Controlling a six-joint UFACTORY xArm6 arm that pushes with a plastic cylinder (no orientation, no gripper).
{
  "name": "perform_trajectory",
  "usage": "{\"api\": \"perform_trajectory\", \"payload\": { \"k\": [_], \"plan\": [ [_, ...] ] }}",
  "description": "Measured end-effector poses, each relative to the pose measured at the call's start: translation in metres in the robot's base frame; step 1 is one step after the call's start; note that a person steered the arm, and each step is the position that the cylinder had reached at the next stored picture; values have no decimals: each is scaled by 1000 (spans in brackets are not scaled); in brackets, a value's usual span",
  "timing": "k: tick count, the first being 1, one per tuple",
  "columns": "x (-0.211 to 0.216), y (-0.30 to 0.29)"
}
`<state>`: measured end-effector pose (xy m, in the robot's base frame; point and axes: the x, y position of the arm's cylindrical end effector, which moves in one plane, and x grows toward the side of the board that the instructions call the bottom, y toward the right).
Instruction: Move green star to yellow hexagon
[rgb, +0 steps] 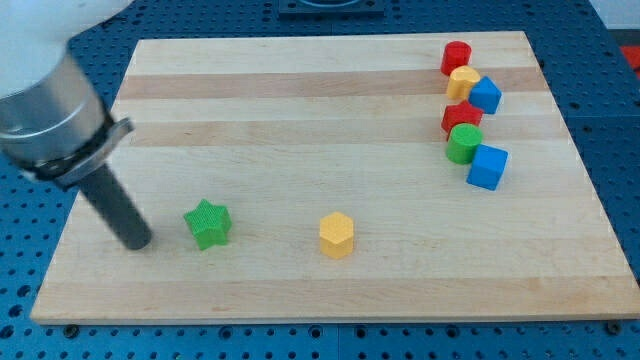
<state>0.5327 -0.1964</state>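
The green star (208, 223) lies on the wooden board (330, 290) at the view's lower left. The yellow hexagon (337, 235) sits to its right, with a gap of bare wood between them. My tip (138, 242) rests on the board just left of the green star, a short gap away, not touching it. The dark rod rises from the tip up and to the left into the grey arm.
A cluster of blocks stands at the view's upper right: a red cylinder (456, 57), a yellow block (463, 82), a blue triangle (485, 95), a red block (460, 117), a green cylinder (464, 143) and a blue cube (488, 166).
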Motion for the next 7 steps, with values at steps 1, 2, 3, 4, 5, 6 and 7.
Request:
{"api": "perform_trajectory", "payload": {
  "k": [1, 2, 3, 4, 5, 6, 7],
  "plan": [
    [-24, 53],
    [-26, 116],
    [-27, 127],
    [-28, 81],
    [-23, 22],
    [-2, -10],
    [16, 14]
  ]
}}
